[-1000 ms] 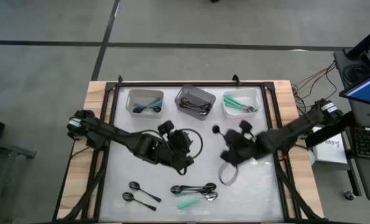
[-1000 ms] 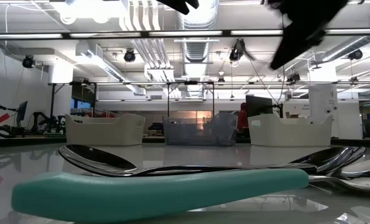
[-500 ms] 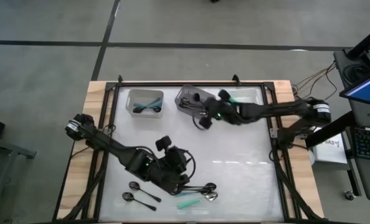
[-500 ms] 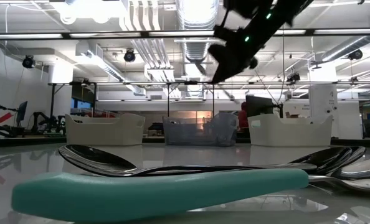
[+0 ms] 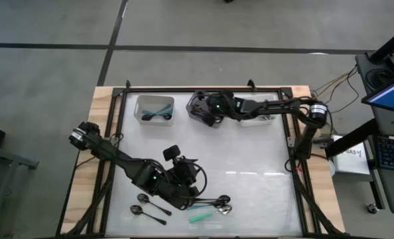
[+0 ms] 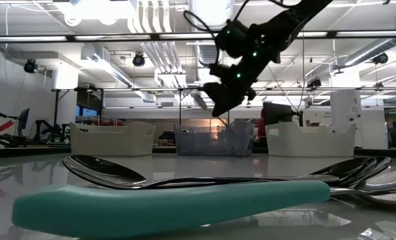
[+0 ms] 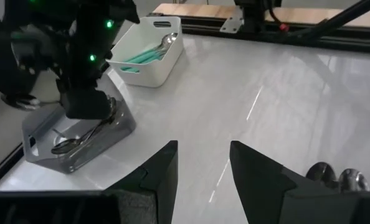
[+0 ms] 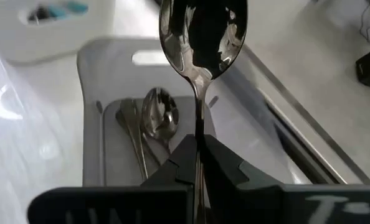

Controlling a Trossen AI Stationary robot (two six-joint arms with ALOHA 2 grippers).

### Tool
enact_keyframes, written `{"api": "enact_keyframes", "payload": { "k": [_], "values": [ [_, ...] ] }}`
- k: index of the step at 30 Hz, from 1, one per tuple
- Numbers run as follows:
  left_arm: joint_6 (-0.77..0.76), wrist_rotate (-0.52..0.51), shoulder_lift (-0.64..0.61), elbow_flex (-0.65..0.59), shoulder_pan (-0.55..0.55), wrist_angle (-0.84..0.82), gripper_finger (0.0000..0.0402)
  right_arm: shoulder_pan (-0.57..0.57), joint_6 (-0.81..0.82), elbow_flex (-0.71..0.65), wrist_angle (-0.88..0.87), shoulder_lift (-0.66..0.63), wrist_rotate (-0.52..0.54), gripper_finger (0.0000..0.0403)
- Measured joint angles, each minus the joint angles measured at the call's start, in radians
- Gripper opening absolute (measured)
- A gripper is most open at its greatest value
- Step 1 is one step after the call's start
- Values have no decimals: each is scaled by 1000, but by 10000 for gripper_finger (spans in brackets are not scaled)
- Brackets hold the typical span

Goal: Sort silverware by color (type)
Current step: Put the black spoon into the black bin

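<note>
- Right pincer [image 5: 213,108], upper centre of the high view, clamped on a spoon [image 8: 203,31] by the handle, bowl outward, above the grey bin [image 5: 198,113].
- Risk: thin handle pinched at one narrow spot; could swivel between the fingers or slip free off target, landing on the worktop [image 5: 250,159] rather than in the bin.
- Risk: release too near the bin wall; spoon could catch the rim and tip out, or strike the spoons in the bin [image 8: 154,118] and bounce.
- Risk: wrong bin; teal-handled pieces sit in the white bin [image 5: 154,108] at upper left and in the white bin partly under the arm [image 5: 263,114] at upper right, both just beside the grey one.
- Left pincer [image 5: 184,189], lower centre of the high view, fingers parted and empty, hanging near the loose spoons [image 5: 210,200] with nothing between the fingers in its wrist view.
- Risk: that cluster lies overlapped, with a teal-handled spoon [image 5: 200,216] touching the others at its lower edge; a grab could lift two pieces at once or scatter them.
- Two black spoons [image 5: 147,204] apart at lower left, still to sort.
- Writing: none readable; only green lights on the arms.
</note>
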Motion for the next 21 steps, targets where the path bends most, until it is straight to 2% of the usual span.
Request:
{"api": "enact_keyframes", "payload": {
  "k": [7, 15, 18, 21],
  "values": [
    [-3, -1, 0, 0, 0, -17, 129, -1, -27, 96, -92, 65, -1, 17],
    [-14, -1, 0, 0, 0, -21, 129, -3, -19, 174, -272, 40, -3, 80],
    [-29, 0, 0, 0, 0, -21, 129, -2, -2, 185, -322, 14, -38, 105],
    [-42, 0, 0, 0, 0, -21, 129, -1, 33, 185, -356, -15, -125, 124]
  ]
}}
